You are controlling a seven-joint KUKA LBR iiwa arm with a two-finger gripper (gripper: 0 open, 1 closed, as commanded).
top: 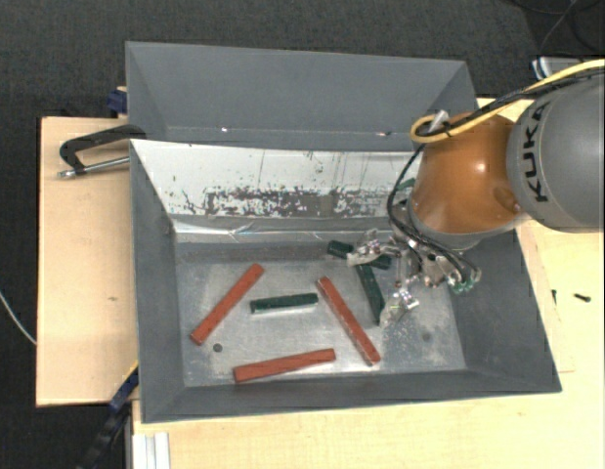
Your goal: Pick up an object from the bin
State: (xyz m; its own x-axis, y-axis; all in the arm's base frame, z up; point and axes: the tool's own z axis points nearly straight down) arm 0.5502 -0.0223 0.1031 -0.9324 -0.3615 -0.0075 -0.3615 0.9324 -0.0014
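In the camera view, the orange-covered wrist and its cables hide much of the hand (404,291), low at the right rear of the grey metal bin (151,291); whether it is spread or pressed together cannot be told. Just beside it lies a short dark green bar (369,288), its upper end lost among the cables. On the floor of the bin lie three long red bars (227,304) and a flat dark green stick (283,303), apart from one another.
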